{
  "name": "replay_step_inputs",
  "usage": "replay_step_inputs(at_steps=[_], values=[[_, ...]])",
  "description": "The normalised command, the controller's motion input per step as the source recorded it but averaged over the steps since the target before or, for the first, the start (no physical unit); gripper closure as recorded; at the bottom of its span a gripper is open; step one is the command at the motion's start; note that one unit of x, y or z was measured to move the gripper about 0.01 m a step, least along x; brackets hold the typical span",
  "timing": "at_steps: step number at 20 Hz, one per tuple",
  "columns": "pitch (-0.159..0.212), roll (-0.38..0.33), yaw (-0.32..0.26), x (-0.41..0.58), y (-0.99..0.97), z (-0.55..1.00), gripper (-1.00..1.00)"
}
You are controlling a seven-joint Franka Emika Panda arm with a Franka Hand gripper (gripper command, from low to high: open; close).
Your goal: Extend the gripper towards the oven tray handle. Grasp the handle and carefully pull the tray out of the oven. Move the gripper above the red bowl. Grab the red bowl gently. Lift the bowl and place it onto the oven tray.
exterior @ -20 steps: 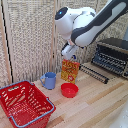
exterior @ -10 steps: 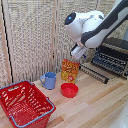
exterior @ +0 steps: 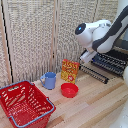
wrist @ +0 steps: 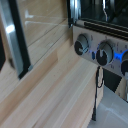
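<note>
the arm's pincer [exterior: 88, 56] hangs above the oven's lowered door [exterior: 95, 74], at about 1 o'clock from the bowl [exterior: 69, 90]; i cannot tell if its fingers are apart or together. the tray [exterior: 111, 63] sticks out of the oven [exterior: 119, 59]. the bowl sits on the wooden surface [exterior: 95, 107], just below the cereal box [exterior: 70, 70], with a blue mug [exterior: 49, 80] and a red basket [exterior: 24, 103] toward 9 o'clock. the wrist view shows oven knobs [wrist: 82, 47].

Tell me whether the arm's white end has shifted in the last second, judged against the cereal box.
Yes. In the exterior view the gripper has drifted toward that view's right, away from above the cereal box and closer to the oven tray.
</note>
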Motion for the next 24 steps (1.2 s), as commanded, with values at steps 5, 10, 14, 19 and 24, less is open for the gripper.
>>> replay_step_inputs(at_steps=[5, 10, 14, 19, 24], values=[[-0.012, -0.248, 0.011, 0.000, -0.52, -0.18, -1.00], [0.001, -0.209, 0.000, 0.001, -0.40, -0.22, -1.00], [0.019, -0.084, -0.001, 0.053, -0.51, -0.26, -1.00], [0.001, -0.022, -0.011, 0.005, -0.66, -0.05, -1.00], [0.000, 0.032, -0.024, 0.000, -0.60, 0.12, -1.00]])
